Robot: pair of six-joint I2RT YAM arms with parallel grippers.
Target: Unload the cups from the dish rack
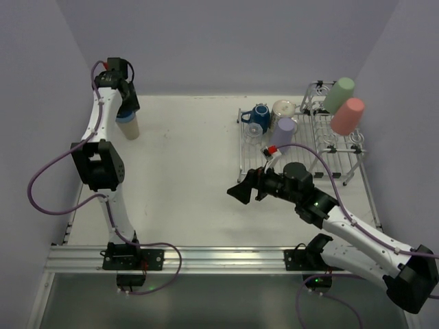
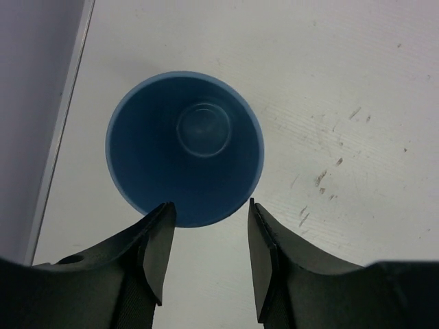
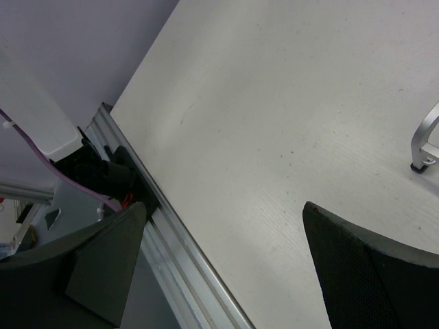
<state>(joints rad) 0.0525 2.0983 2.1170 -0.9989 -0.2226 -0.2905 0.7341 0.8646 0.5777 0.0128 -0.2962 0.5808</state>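
Observation:
The dish rack [image 1: 322, 147] stands at the right. It holds a dark-blue mug [image 1: 258, 115], a clear glass [image 1: 250, 131], a white speckled mug [image 1: 282, 108], a lavender tumbler [image 1: 285, 130], a green tumbler [image 1: 339, 94] and a salmon-pink tumbler [image 1: 347, 115]. At the far left a blue tumbler [image 1: 124, 118] stands upright inside a beige tumbler [image 1: 131, 129]. My left gripper [image 1: 127, 107] is open just above it. In the left wrist view the blue tumbler [image 2: 184, 147] shows mouth-up beyond the gripper [image 2: 210, 205]. My right gripper [image 1: 241, 192] is open and empty over the table, left of the rack.
The metal rail [image 1: 206, 257] runs along the table's near edge and also shows in the right wrist view [image 3: 171, 253]. A corner foot of the rack [image 3: 422, 161] shows at the right of that view. Grey walls close in the table at the left, back and right.

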